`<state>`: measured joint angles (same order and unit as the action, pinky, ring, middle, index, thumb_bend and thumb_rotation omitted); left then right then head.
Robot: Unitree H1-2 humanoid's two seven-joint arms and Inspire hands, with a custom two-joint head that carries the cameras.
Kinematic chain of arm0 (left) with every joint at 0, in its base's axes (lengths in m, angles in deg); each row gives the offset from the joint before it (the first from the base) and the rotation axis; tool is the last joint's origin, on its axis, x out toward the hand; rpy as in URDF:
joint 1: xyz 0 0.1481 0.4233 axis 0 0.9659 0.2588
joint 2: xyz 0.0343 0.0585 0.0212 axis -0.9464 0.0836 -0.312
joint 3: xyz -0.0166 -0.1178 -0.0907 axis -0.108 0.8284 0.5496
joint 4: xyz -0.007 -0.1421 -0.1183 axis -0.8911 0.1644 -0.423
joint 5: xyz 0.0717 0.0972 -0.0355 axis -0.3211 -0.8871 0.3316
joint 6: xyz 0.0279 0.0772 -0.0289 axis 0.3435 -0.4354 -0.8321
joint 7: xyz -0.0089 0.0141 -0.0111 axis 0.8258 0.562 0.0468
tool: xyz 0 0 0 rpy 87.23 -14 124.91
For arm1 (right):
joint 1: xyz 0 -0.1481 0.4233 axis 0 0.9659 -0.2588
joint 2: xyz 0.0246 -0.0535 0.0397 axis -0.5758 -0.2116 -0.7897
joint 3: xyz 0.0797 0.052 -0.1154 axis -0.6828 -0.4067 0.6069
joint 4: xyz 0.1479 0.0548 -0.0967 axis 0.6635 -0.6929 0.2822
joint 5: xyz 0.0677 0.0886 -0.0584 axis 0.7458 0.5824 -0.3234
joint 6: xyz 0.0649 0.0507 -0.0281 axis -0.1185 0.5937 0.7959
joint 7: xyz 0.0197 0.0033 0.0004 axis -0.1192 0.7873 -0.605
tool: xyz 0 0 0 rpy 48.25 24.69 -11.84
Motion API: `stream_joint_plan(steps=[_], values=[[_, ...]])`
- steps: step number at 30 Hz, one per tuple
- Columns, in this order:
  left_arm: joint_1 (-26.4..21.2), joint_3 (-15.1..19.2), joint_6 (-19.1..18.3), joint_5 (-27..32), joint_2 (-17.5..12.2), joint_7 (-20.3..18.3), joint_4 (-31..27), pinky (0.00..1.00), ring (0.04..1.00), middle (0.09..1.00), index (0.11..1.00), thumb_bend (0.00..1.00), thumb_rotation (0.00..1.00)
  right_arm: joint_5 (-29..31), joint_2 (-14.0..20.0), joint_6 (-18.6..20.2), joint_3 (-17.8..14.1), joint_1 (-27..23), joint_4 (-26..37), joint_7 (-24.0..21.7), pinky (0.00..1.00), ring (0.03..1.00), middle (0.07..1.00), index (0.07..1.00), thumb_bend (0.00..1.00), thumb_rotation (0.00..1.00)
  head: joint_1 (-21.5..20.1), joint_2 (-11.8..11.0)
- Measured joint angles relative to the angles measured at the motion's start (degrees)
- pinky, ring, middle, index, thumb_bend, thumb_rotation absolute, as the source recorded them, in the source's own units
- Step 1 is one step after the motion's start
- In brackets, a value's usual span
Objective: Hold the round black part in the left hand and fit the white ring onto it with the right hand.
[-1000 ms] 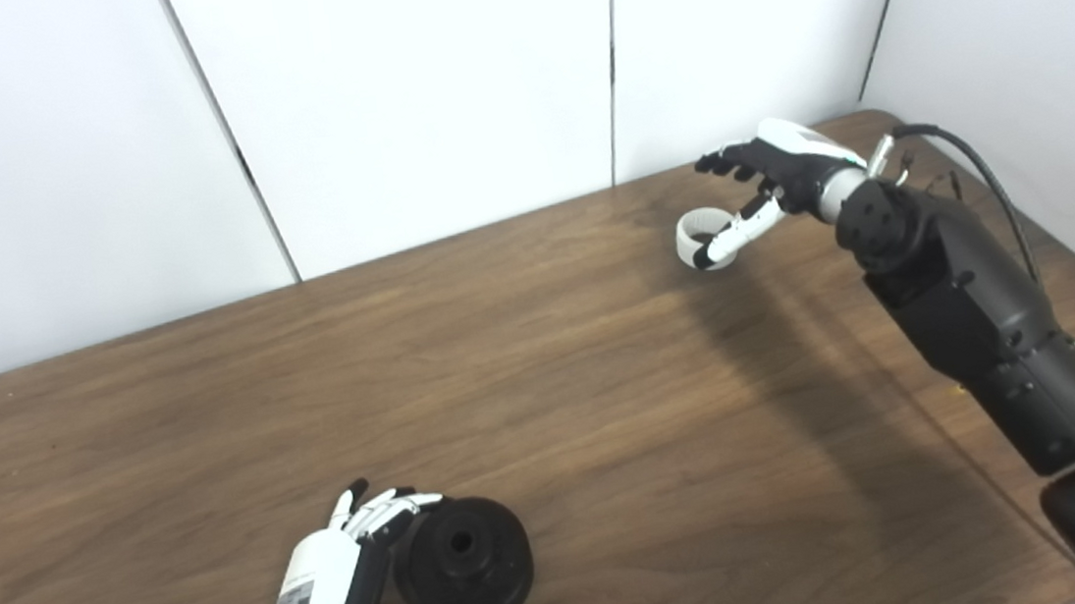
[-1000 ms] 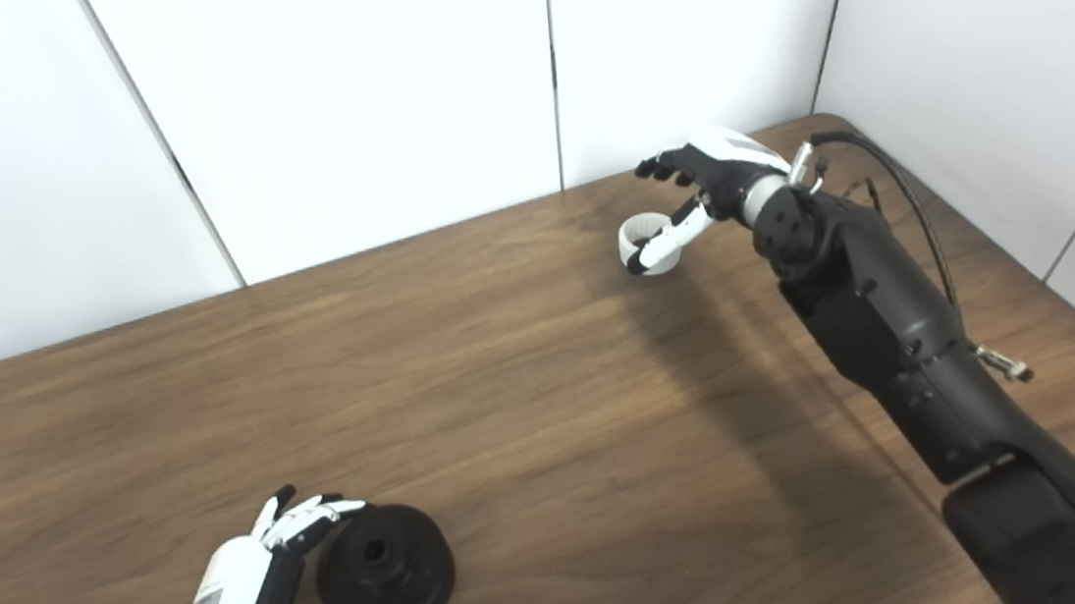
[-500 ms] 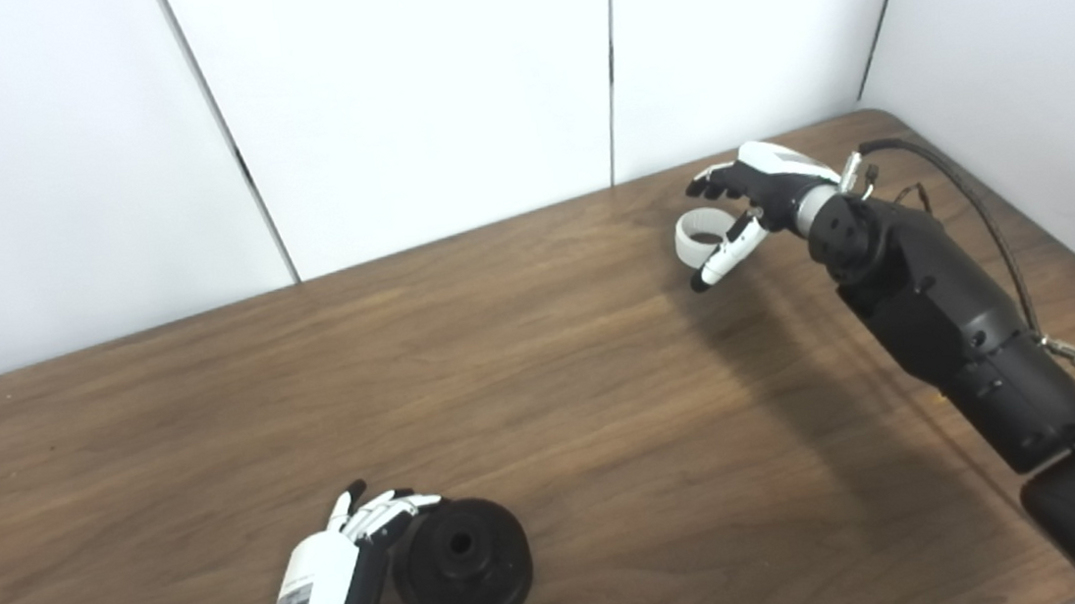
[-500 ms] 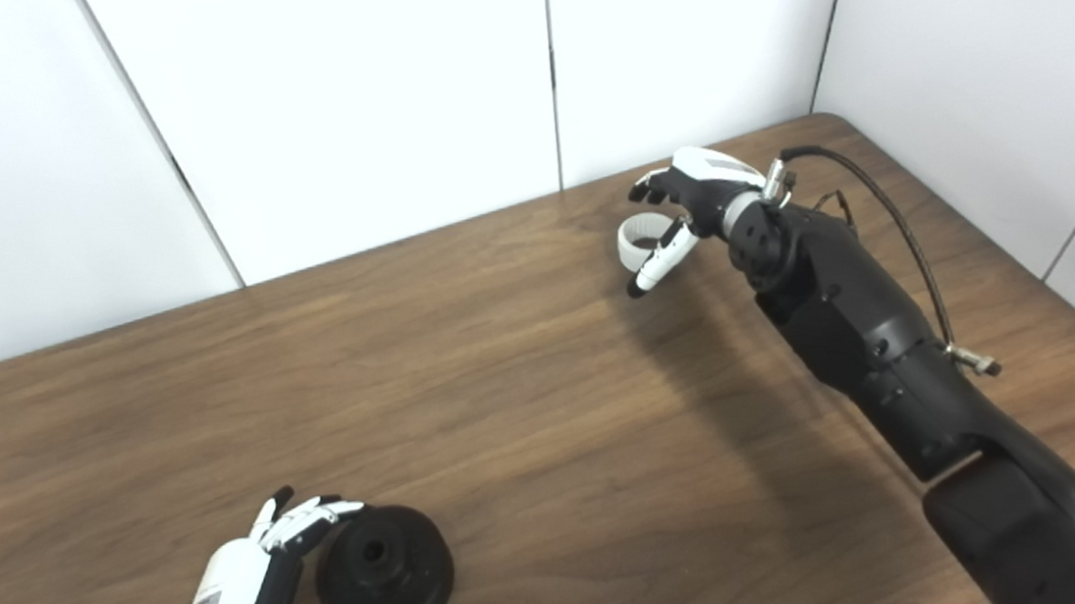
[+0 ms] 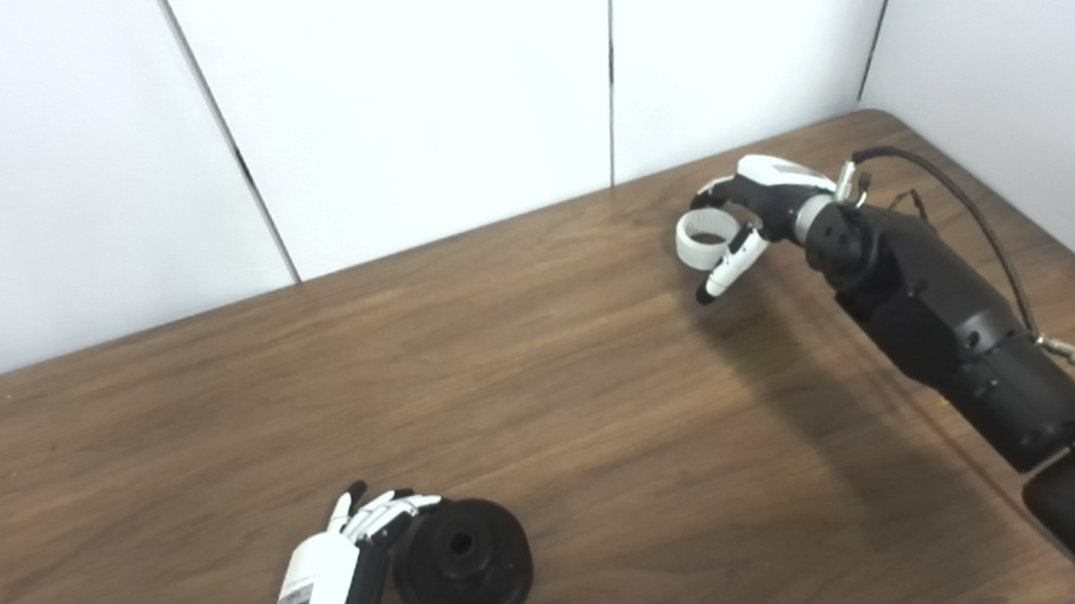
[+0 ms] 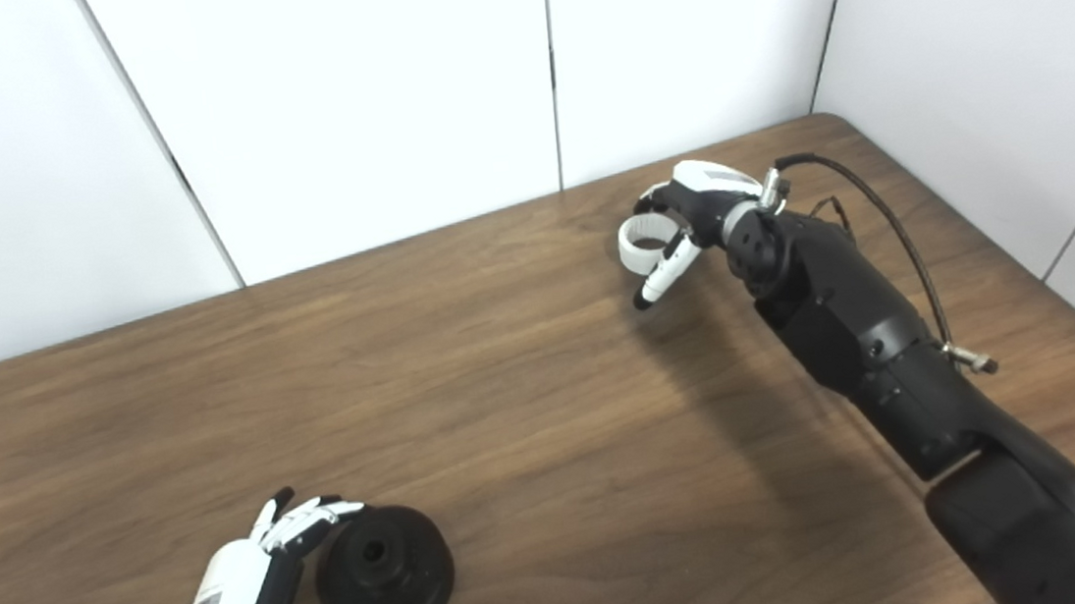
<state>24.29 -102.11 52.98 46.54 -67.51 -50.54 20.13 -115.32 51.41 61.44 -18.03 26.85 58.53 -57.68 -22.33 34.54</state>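
wooden table [image 5: 546, 390], round black part [image 5: 462, 562]

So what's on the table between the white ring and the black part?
Nothing: in both views only bare table separates the ring at the right hand from the black part in the left hand.

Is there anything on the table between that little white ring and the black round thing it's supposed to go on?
Nothing visible. The small white plastic ring is at the right hand, far right. The round black part sits in the left hand, near left. Only bare brown wooden table lies between.
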Motion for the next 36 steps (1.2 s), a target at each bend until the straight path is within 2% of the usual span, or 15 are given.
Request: stream_joint_plan(steps=[4, 6, 10, 15, 31, 36], values=[[0.1, 0.0, -0.4, 0.0, 0.0, -0.1, -0.2, 1.0, 0.851, 0.768, 0.484, 0.52, 0.05, -0.1, 0.1, 0.0, 0.4, -0.1, -0.4, 0.0, 0.91, 0.926, 0.887, 0.844, 0.92, 0.26, 0.0, 0.2], [0.1, -0.1, -0.5, 0.0, 0.0, -0.2, -0.5, 1.0, 0.849, 0.766, 0.484, 0.52, 0.05, -0.2, 0.2, 0.0, 0.9, -0.1, -0.5, 0.0, 0.93, 0.956, 0.898, 0.831, 0.91, 0.26, 0.0, 0.2], [0.2, -0.3, -1.2, -0.3, 0.0, -0.5, -1.2, 1.0, 0.851, 0.767, 0.484, 0.52, 0.05, -0.7, 0.6, -0.3, 2.0, -0.1, -0.8, 0.4, 0.92, 0.997, 0.93, 0.773, 0.88, 0.28, -0.1, 0.3], [0.2, -0.3, -1.8, -0.5, 0.0, -1.5, -1.8, 1.0, 0.853, 0.765, 0.484, 0.52, 0.05, -0.9, 1.9, -0.9, 2.8, -0.1, -0.8, 1.8, 0.94, 1.0, 0.946, 0.729, 0.89, 0.28, -0.4, 0.6], [0.2, -0.3, -2.7, -1.0, 0.0, -2.3, -2.5, 1.0, 0.853, 0.767, 0.483, 0.52, 0.05, -0.9, 3.2, -1.3, 3.8, -0.1, -0.8, 2.2, 0.92, 1.0, 0.932, 0.681, 0.88, 0.25, -0.3, 1.1], [0.2, -0.3, -2.8, -1.1, 0.0, -2.5, -2.6, 1.0, 0.854, 0.768, 0.483, 0.52, 0.05, -0.9, 3.2, -1.3, 4.4, -0.1, -0.8, 2.1, 0.92, 1.0, 0.933, 0.688, 0.88, 0.27, -0.1, 1.3]])
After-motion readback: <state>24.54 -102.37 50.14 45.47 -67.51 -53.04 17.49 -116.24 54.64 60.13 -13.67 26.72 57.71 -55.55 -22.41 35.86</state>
